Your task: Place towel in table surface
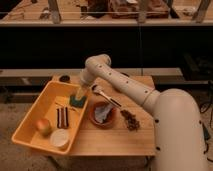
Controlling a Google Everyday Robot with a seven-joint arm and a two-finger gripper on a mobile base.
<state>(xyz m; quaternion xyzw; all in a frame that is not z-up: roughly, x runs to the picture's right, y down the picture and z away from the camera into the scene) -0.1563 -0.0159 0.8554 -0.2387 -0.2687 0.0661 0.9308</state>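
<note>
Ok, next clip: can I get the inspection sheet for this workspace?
Surface: wooden table.
Job's things: crumpled bluish cloth, probably the towel, lying in a brown bowl on the table.
Clutter: yellow bin overhanging the table's left edge, holding a round fruit, a dark striped bar, a white cup and a green block; on the table, a brown pile, a brush and a dark round thing.
Grippers: gripper over the bin, well above the green block.
Cables: dark ones on the floor at the right edge.
Surroundings: dark shelving behind the table.
</note>
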